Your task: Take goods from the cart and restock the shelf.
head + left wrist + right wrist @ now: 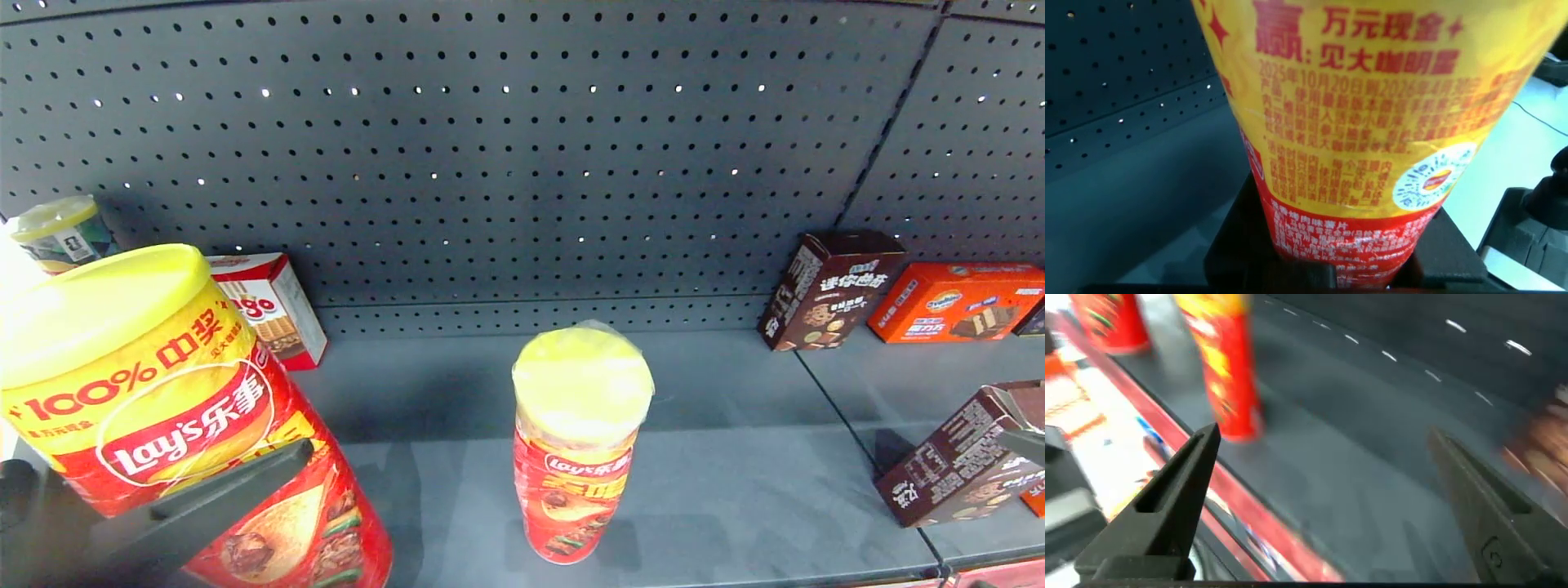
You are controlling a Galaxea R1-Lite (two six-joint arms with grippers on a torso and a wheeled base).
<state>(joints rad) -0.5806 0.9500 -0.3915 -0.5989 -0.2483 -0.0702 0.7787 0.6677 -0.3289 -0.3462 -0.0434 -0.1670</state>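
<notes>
Holding a chips can (147, 367) in my left gripper (212, 494), jaws clamped on its lower part, before the left side of the shelf (735, 490); my right gripper (1323, 437) has jaws wide apart

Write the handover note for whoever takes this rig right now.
Left claw: shut on a chips can, held at the left front of the shelf.
Right claw: open, empty, by the shelf's front edge.
Done: a second can stands mid-shelf.
Left: set the held can down, probably beside the second can, then go on restocking.
</notes>
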